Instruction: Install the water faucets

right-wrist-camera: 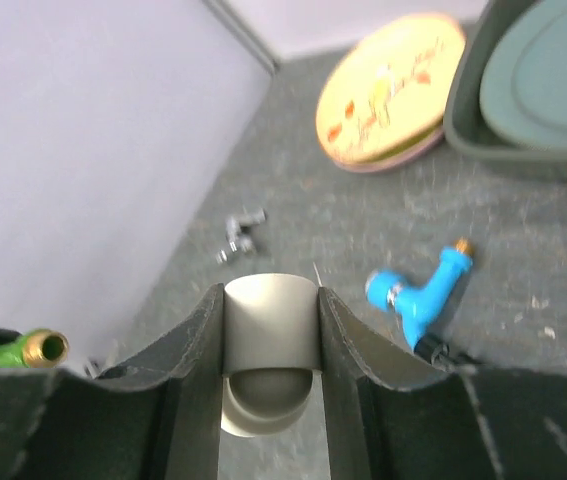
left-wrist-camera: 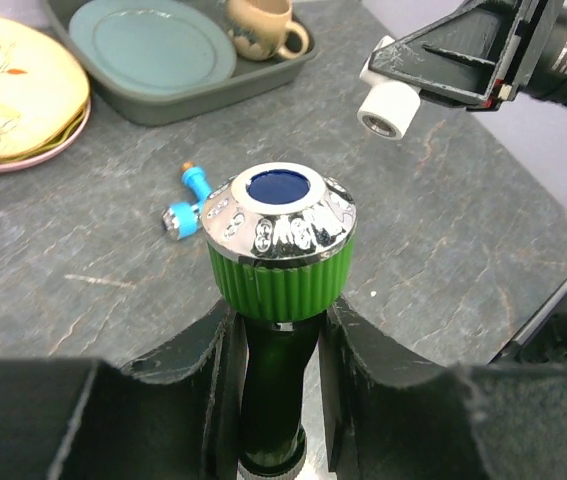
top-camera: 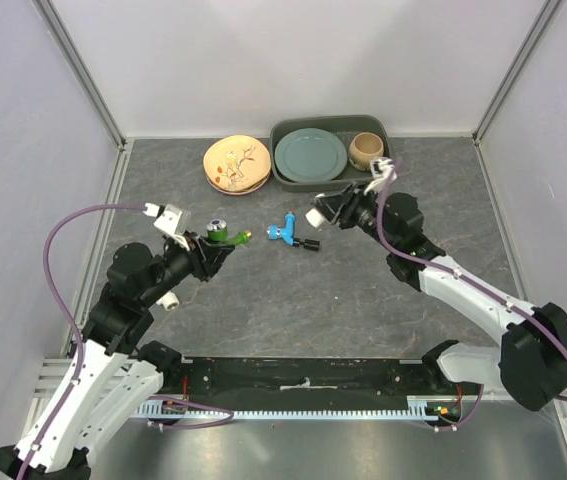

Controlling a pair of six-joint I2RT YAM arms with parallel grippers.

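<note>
Standing over the desk (top-camera: pixel 343 300), I see the left tool (top-camera: pixel 206 252) closed firmly around the body of the green faucet (left-wrist-camera: pixel 281 250), held up off the surface at about ten o'clock from the desk's middle, its brass end pointing toward three o'clock. The right tool (top-camera: pixel 331 212), at about one o'clock, is clamped narrow on a white elbow fitting (right-wrist-camera: pixel 270 325), whose open mouth faces the left arm. The two parts are apart, with a clear gap between them. The blue faucet (top-camera: pixel 285 232) lies loose on the desk beneath that gap, untouched. A tray (top-camera: pixel 383 125) and plates (top-camera: pixel 236 163) sit at twelve o'clock, well out of the way. I judge the step in hand to be mating the green faucet to the fitting. Next, the brass end must line up squarely with the fitting's mouth before the arms close in and twist, or the thread will likely cross.
</note>
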